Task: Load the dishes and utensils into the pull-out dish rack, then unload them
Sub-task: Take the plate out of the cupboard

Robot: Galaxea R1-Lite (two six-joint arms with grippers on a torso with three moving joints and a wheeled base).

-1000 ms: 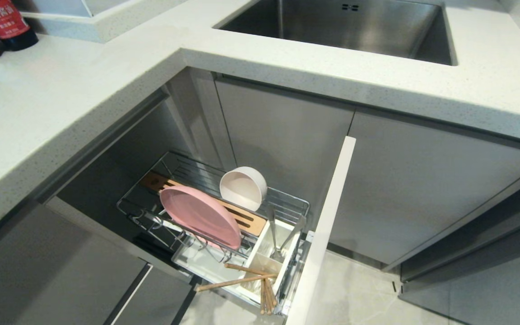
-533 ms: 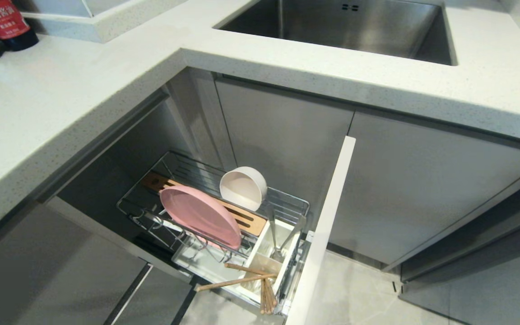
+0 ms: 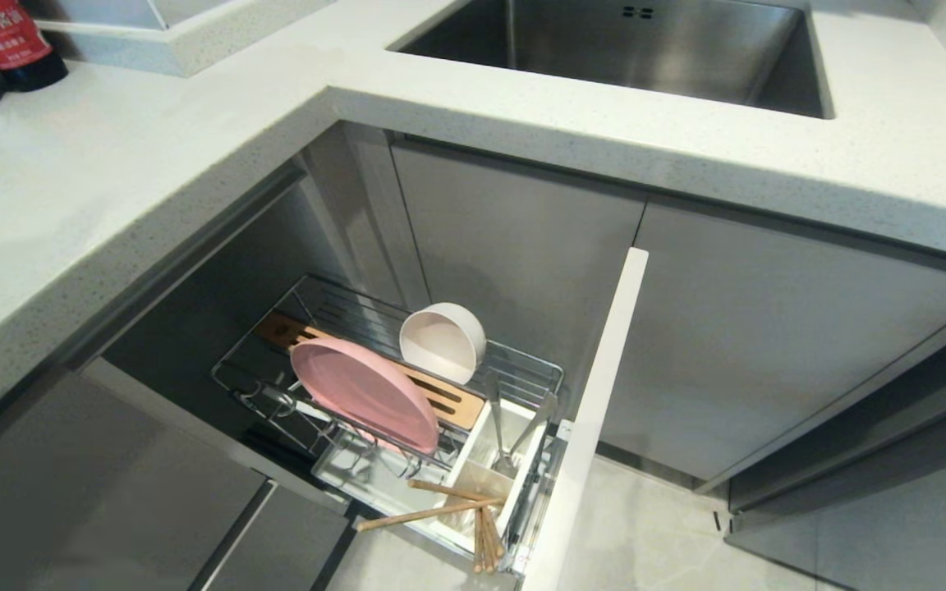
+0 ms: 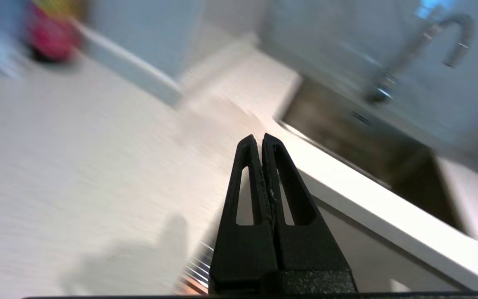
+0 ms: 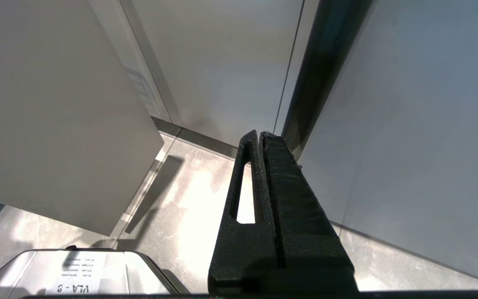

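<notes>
Head view: pink plate [image 3: 365, 404] stands in the pull-out dish rack [image 3: 522, 373] prongs, bowl [image 3: 443, 342] near its rear rail. Left gripper [image 4: 262, 141], closed and empty, is above the counter [image 4: 77, 166]. Risk: closed jaws would knock the plate over.

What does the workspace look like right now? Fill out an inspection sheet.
Surface: white speckled countertop with a steel sink.
Job's things: pull-out dish rack open; pink plate standing on edge; cream bowl tipped on its side; chopsticks and spoon in the utensil box.
Clutter: sauce bottle at the counter's far left.
Grippers: left gripper above the countertop, fingers shut, empty; right gripper low by the cabinets, fingers shut, empty.
Cables: nothing seen.
Surroundings: grey cabinet doors, tiled floor.
</notes>
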